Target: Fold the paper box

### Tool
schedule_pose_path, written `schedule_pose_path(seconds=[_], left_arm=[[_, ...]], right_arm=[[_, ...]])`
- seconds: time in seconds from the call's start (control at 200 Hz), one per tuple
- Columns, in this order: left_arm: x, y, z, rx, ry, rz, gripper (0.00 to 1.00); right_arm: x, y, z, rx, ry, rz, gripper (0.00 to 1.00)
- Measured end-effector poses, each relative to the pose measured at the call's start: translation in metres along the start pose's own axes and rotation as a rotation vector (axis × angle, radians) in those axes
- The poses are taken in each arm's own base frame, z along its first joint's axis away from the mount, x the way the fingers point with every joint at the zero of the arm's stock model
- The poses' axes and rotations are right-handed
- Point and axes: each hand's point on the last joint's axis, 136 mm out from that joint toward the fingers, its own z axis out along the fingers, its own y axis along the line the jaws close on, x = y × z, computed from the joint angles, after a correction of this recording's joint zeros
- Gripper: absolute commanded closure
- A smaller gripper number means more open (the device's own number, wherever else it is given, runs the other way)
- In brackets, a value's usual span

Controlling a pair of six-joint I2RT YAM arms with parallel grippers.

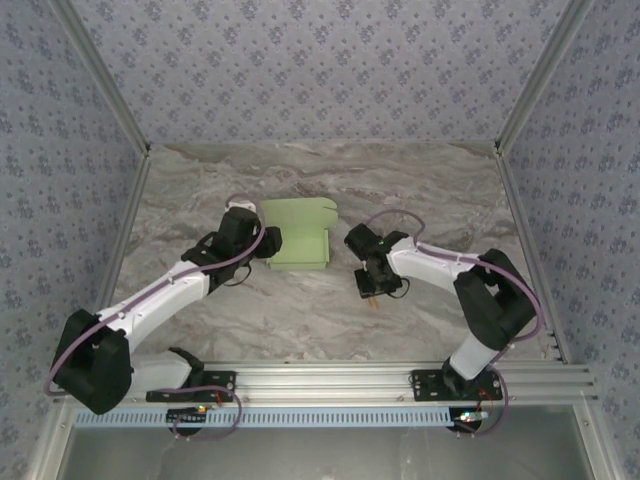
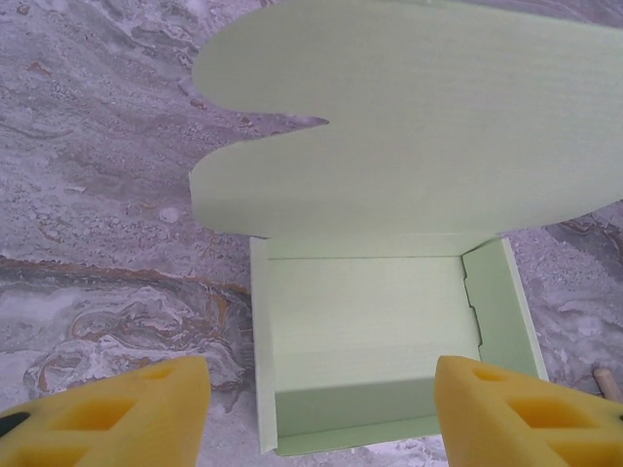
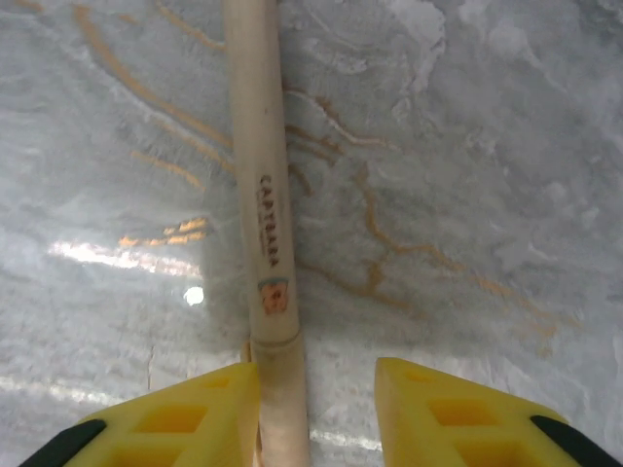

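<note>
Two grippers are standing open: the left gripper (image 2: 321, 384) is facing the paper box (image 2: 370, 311) straight ahead, the right gripper (image 3: 316, 370) is straddling a wooden stick (image 3: 258, 195).

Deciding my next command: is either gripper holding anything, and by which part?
Nothing is held. The right gripper straddles the wooden stick, a gap beside one finger; the left gripper stands open at the paper box.
</note>
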Motion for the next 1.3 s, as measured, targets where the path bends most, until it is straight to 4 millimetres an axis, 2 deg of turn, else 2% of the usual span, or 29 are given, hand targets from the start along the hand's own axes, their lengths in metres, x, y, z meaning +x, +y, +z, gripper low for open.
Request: schedule_pose_path(seconds=[0.125,0.31,0.46,0.52,0.61,0.675,0.79,0.889,0.964,1.064,1.159,1.299], left_arm=[[0.002,0.000,0.000,0.002,0.005,0.000,0.38],[0.005,0.004,0.002,-0.002,0.014,-0.003,0.38],[0.010,0.016,0.005,-0.025,0.028,-0.018,0.38],[0.012,0.024,0.006,-0.033,0.038,-0.034,0.38],[0.013,0.043,0.003,-0.050,0.040,-0.084,0.38],[0.012,0.058,-0.002,-0.063,0.032,-0.128,0.38],[0.010,0.086,-0.011,-0.083,0.009,-0.214,0.38],[0.010,0.103,-0.019,-0.101,-0.008,-0.268,0.38],[0.010,0.106,-0.023,-0.099,-0.019,-0.283,0.37],[0.009,0.108,-0.027,-0.090,-0.030,-0.292,0.37],[0.013,0.111,-0.028,-0.094,-0.023,-0.302,0.37],[0.020,0.114,-0.028,-0.097,-0.010,-0.315,0.37]], right_arm=[[-0.009,0.005,0.006,-0.011,-0.002,-0.011,0.68],[-0.015,0.006,0.011,-0.018,0.002,-0.030,0.86],[-0.019,0.010,0.007,-0.011,-0.018,-0.080,0.90],[-0.020,0.018,0.001,-0.007,-0.046,-0.149,0.91],[-0.022,0.044,-0.019,-0.046,-0.116,-0.300,0.90],[-0.033,0.069,-0.038,-0.090,-0.186,-0.413,0.90],[-0.070,0.114,-0.073,-0.153,-0.319,-0.587,0.90],[-0.106,0.144,-0.087,-0.171,-0.401,-0.711,0.90],[-0.126,0.158,-0.085,-0.164,-0.419,-0.794,0.90],[-0.142,0.171,-0.076,-0.159,-0.407,-0.883,0.89],[-0.148,0.175,-0.064,-0.159,-0.381,-0.948,0.88],[-0.147,0.170,-0.047,-0.153,-0.323,-1.008,0.87]])
